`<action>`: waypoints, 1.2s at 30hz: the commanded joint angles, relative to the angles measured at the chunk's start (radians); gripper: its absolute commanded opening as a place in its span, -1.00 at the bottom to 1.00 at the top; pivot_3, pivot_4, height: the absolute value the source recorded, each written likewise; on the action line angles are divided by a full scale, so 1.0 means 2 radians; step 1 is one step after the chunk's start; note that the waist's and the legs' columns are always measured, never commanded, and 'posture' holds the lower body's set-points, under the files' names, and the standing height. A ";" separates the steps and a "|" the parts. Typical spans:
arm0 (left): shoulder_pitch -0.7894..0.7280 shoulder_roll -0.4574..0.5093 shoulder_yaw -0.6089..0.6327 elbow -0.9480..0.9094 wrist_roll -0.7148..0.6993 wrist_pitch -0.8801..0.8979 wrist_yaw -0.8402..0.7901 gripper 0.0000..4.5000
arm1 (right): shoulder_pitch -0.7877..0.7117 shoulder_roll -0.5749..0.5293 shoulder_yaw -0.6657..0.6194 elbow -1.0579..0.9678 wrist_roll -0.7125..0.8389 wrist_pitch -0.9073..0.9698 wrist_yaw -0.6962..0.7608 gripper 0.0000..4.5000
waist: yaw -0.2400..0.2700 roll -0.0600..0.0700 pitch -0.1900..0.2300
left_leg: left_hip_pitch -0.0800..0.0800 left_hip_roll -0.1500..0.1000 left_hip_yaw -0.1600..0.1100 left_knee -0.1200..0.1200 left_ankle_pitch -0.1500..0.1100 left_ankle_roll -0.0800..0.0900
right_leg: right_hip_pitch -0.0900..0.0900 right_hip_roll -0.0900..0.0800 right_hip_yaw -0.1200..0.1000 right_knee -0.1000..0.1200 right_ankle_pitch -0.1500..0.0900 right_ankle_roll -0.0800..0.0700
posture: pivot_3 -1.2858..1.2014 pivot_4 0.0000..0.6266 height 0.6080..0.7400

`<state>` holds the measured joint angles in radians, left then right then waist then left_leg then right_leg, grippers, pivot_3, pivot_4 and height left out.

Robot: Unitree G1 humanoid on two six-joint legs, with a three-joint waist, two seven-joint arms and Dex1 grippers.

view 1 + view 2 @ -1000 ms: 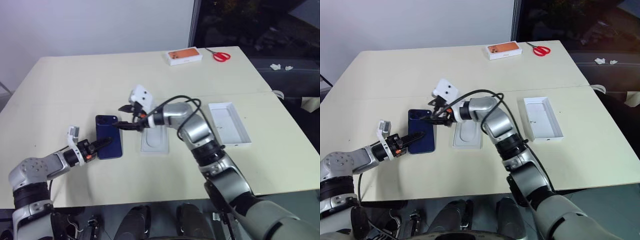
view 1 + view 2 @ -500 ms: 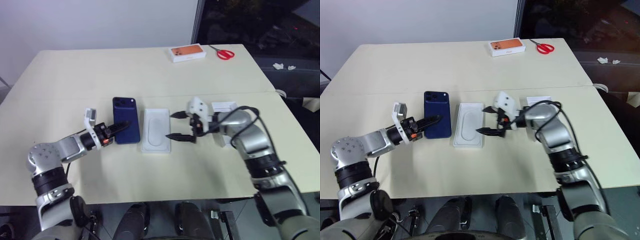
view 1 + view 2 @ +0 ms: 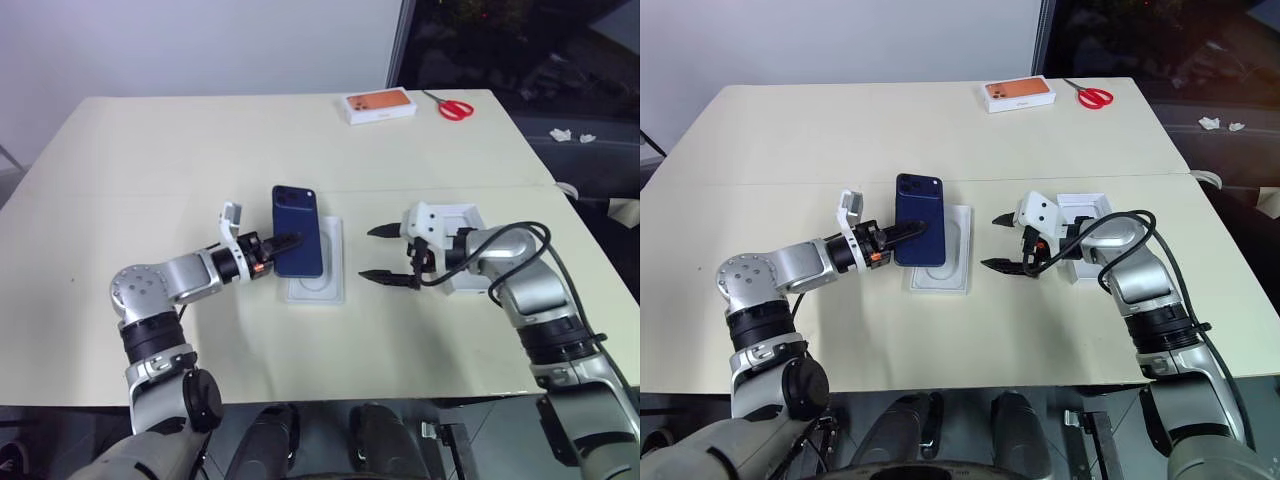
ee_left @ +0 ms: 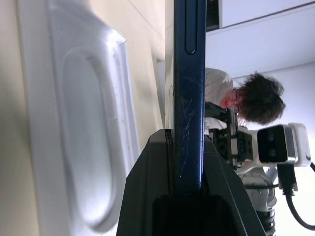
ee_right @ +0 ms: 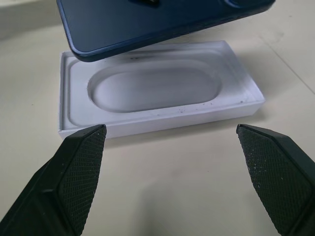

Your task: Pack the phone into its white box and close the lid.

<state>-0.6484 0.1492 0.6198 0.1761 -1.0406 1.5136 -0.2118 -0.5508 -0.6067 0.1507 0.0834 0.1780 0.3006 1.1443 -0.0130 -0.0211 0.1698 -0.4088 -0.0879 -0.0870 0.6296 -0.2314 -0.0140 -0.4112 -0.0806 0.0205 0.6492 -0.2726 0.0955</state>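
Glossy dark-blue phone (image 3: pixel 297 230) shifted over insert (image 3: pixel 331 285).

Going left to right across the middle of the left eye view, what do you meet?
Left end effector → phone → white insert → right end effector → white box.

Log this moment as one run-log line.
left gripper: jaws shut on phone, held above white insert | right gripper: jaws open, empty | white box: unfilled

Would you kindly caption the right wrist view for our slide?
Open right pincer faces the white insert, the phone held above it.
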 commanded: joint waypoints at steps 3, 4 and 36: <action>0.004 0.059 0.013 -0.022 -0.028 0.009 -0.029 -1.00 | 0.008 0.034 0.026 -0.116 0.041 0.079 -0.016 0.97 | -0.005 0.000 0.000 | 0.000 0.000 0.000 0.000 0.000 0.000 | -0.001 0.000 0.000 0.000 0.000 0.000 | 0.03 -0.52 1.00; 0.008 0.072 0.013 -0.025 -0.033 0.012 -0.036 -1.00 | 0.008 0.042 0.034 -0.134 0.042 0.092 -0.024 0.97 | -0.004 0.000 0.000 | 0.000 0.001 0.000 -0.001 0.000 0.000 | -0.001 0.001 0.001 0.000 0.000 0.000 | 0.03 -0.52 1.00; 0.049 0.116 0.016 -0.051 -0.065 0.005 -0.039 -1.00 | -0.009 0.073 0.164 -0.068 -0.075 0.093 -0.058 -0.17 | 0.000 0.000 0.000 | 0.000 0.000 -0.001 0.000 0.000 0.000 | 0.000 0.000 0.000 0.000 0.000 0.000 | 0.03 -0.52 1.00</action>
<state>-0.5227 0.3716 0.6413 0.1029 -1.1263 1.5380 -0.2810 -0.5665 -0.4626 0.4615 -0.0395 0.0344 0.4745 1.0203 -0.0133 -0.0216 0.1705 -0.4087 -0.0882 -0.0885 0.6300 -0.2311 -0.0144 -0.4113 -0.0808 0.0199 0.6499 -0.2726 0.0952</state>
